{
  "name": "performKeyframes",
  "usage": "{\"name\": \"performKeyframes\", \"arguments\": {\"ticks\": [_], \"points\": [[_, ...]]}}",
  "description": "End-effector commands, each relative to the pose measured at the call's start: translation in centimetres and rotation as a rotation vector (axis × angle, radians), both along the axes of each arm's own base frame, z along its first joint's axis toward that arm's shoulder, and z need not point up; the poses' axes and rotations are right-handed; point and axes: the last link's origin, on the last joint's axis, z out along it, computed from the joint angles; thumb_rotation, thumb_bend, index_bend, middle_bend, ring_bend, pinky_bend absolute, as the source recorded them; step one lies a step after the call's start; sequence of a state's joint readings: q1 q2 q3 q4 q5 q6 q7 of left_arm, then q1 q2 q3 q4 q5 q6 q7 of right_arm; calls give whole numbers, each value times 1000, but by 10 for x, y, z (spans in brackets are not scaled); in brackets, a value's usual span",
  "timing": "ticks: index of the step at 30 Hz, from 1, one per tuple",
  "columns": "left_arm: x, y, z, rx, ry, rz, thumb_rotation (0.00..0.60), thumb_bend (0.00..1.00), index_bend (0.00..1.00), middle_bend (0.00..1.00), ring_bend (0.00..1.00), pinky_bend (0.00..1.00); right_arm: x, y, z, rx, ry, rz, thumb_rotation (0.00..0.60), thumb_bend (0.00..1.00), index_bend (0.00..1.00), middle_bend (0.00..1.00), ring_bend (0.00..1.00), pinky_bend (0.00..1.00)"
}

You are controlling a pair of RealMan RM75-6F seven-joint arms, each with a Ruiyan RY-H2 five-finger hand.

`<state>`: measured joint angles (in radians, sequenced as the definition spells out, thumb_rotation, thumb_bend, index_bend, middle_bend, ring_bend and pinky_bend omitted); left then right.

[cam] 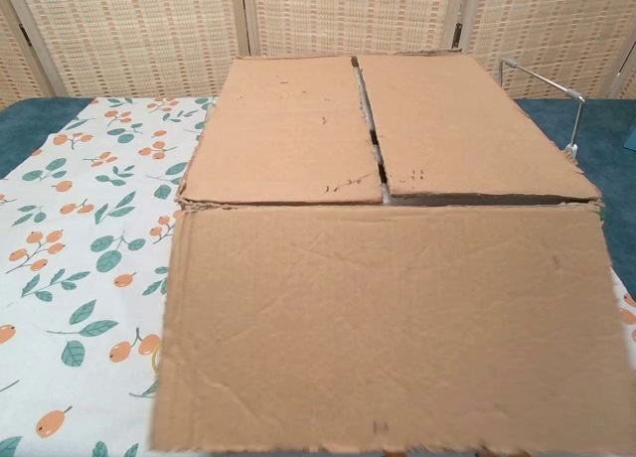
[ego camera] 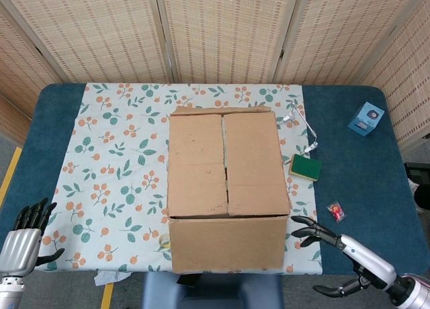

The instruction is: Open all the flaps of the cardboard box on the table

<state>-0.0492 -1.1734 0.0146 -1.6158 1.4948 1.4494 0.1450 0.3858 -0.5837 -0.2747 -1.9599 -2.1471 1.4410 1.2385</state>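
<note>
The right hand [ego camera: 334, 242] hangs empty with fingers spread, just right of the box's [ego camera: 225, 164] near corner. The left hand [ego camera: 23, 236] is likewise open and empty, well off to the box's left at the desk [ego camera: 349, 121] edge. The box sits mid-desk: its near flap [cam: 393, 328] is folded out flat, while two inner flaps [ego camera: 196, 162] lie closed, hiding the contents.

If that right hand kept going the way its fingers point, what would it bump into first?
Probably the opened front flap of the cardboard box: the right hand points left toward its edge, though relative height is unclear.
</note>
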Motion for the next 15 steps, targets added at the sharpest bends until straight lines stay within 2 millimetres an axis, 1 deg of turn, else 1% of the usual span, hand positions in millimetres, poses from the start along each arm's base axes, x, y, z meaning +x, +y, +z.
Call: {"name": "performKeyframes", "arguments": {"ticks": [1, 3, 5, 8, 10, 12, 13, 15], "points": [[0, 0, 0, -1, -1, 0, 600, 173, 0, 0, 0, 0, 7, -10, 1, -99, 74, 60, 600, 284, 157, 44, 154, 221], [0, 0, 0, 0, -3, 0, 600, 173, 0, 0, 0, 0, 12, -21, 0, -168, 137, 99, 600, 284, 157, 44, 147, 196], [0, 0, 1, 1, -6, -1, 600, 173, 0, 0, 0, 0, 20, -35, -3, -249, 228, 151, 600, 285, 171, 42, 134, 167], [-1, 0, 2, 5, -12, -1, 600, 173, 0, 0, 0, 0, 35, -59, -5, -374, 378, 244, 600, 294, 235, 35, 108, 92], [-1, 0, 3, 8, -14, -2, 600, 173, 0, 0, 0, 0, 48, -76, -6, -479, 509, 327, 596, 332, 278, 30, 90, 43], [-2, 0, 3, 7, -19, -1, 600, 173, 0, 0, 0, 0, 61, -89, -9, -556, 608, 388, 540, 374, 336, 25, 69, 7], [-2, 0, 3, 7, -20, 1, 600, 174, 0, 0, 0, 0, 71, -97, -11, -600, 655, 424, 486, 396, 372, 23, 59, 0], [-3, 0, 4, 9, -24, 2, 600, 174, 0, 0, 0, 0, 85, -110, -14, -664, 725, 477, 418, 428, 412, 22, 49, 0]]}}
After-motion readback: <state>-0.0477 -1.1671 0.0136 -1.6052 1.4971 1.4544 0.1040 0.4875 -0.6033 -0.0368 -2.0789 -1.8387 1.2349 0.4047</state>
